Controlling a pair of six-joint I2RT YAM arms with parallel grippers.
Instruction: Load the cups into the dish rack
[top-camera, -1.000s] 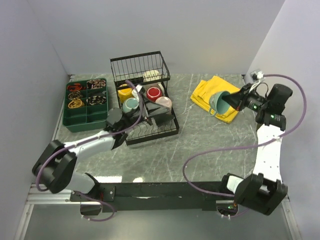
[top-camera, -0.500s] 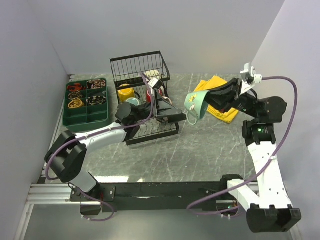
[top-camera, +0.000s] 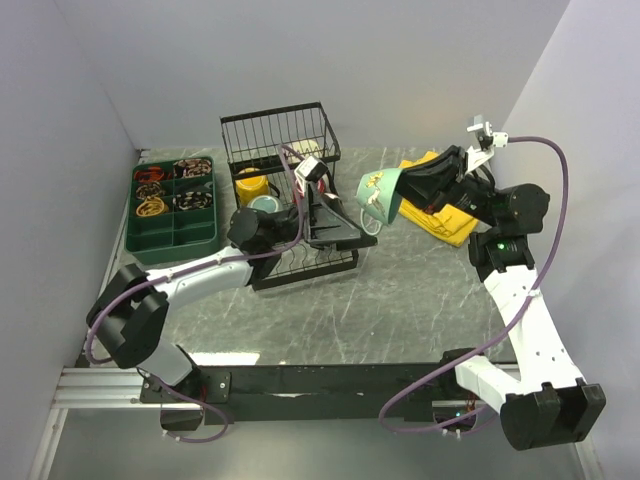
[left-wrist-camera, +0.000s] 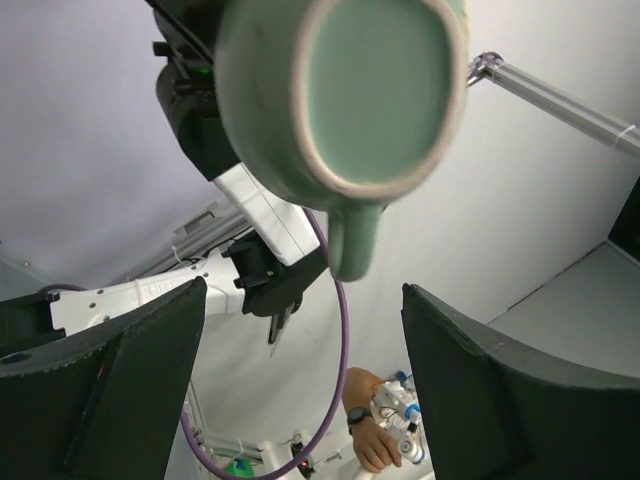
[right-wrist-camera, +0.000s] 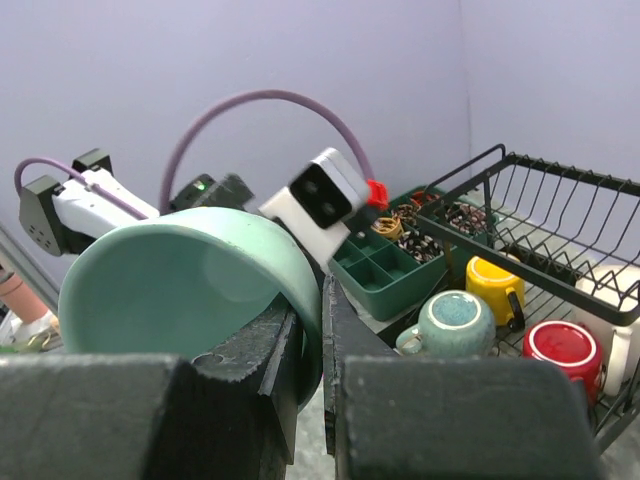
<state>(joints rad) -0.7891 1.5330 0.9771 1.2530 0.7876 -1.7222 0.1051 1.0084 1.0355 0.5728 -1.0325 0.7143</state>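
As I read the top view, the right gripper (top-camera: 408, 188) is up in the air beside the right edge of the dish rack (top-camera: 270, 135); it is clamped tight on the wall of the large teal mug (top-camera: 378, 192); the right wrist view shows one finger inside the rim and one outside; the mug lies tilted on its side, mouth toward the right arm, base toward the rack, handle hanging down; it touches nothing but those fingers; the left gripper (top-camera: 338, 224) sits over the rack's flat tray part, turned upward, jaws spread wide with nothing between them; its own camera looks up at the mug's base, so the mug is above it and apart; I see the yellow mug (right-wrist-camera: 495, 290), small teal mug (right-wrist-camera: 455, 322) and red mug (right-wrist-camera: 560, 350) in the rack, mouths down, close together; the cream mug (top-camera: 304, 150) is at the basket end; the green compartment tray (top-camera: 170, 250) is just left of the rack; the yellow cloth (top-camera: 440, 215) lies on the table (top-camera: 400, 290) under the right arm.
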